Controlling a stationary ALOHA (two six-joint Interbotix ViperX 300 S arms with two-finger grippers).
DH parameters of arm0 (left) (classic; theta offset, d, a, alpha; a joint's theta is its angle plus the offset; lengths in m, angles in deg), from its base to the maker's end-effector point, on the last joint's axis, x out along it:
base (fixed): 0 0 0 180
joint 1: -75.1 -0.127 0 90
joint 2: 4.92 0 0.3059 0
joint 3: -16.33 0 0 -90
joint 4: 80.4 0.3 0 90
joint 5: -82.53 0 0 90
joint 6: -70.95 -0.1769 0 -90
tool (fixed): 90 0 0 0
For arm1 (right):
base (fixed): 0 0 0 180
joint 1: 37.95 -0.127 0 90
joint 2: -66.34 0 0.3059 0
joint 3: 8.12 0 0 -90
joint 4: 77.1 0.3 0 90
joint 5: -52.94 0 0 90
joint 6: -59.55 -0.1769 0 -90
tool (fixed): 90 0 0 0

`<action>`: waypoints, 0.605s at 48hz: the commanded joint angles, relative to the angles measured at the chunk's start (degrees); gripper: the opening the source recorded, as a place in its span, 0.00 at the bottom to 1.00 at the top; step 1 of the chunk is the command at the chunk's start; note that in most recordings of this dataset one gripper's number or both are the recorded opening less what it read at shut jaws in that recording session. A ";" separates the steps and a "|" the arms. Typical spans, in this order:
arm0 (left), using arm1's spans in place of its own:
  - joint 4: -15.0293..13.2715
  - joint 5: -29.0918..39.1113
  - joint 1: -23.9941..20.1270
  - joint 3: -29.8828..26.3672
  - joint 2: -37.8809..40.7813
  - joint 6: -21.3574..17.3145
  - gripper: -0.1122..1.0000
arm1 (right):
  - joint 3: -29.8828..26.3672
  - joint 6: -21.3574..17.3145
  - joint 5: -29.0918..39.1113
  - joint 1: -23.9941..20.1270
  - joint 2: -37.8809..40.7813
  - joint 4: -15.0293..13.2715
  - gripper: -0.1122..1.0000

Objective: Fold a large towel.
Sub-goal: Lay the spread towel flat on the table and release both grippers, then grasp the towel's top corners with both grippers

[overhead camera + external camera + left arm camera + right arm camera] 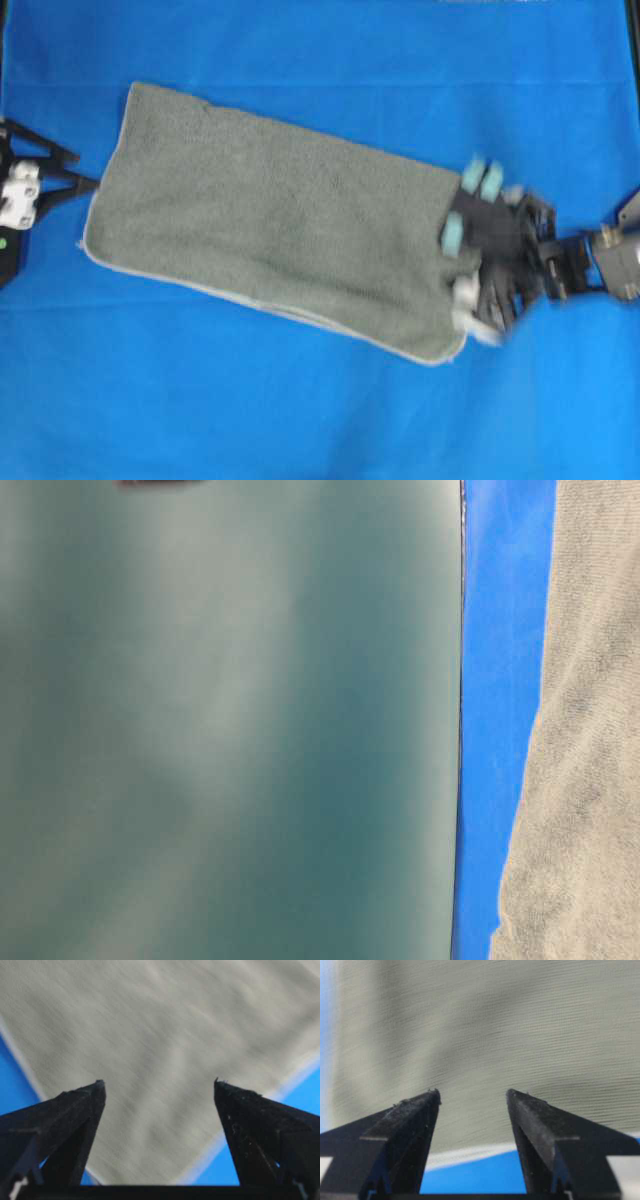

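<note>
The large towel [275,215] lies flat on the blue desk [320,60], a long folded strip running slantwise from the upper-left area toward the lower right, a second layer's pale edging peeking out along its lower side. The left pincer [85,172] sits at the towel's left end, its jaws spread and holding nothing; in its wrist view the cloth shows between both black fingers [75,1120]. The right pincer [462,265] hovers over the towel's right end, blurred, jaws likewise spread and empty.

Judging by the strip shape, one fold looks finished and the next would bring the far long edge across to the near one. To do that well, each pincer should take the corner of the far long edge at its own end, lift just clear of the desk, and carry it over evenly so the edging lines up.
</note>
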 commanded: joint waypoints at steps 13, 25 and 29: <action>-0.09 -20.48 -6.59 -0.88 17.58 -23.29 0.84 | 3.78 -4.04 -2.99 13.89 3.08 -10.20 0.64; -0.62 -25.75 -9.58 -6.59 35.33 -38.32 0.84 | 5.98 -4.66 -12.48 18.90 6.86 -11.69 0.64; -0.70 -25.93 -9.93 -9.40 41.13 -40.61 0.84 | 5.98 -4.66 -13.97 19.69 7.91 -11.87 0.64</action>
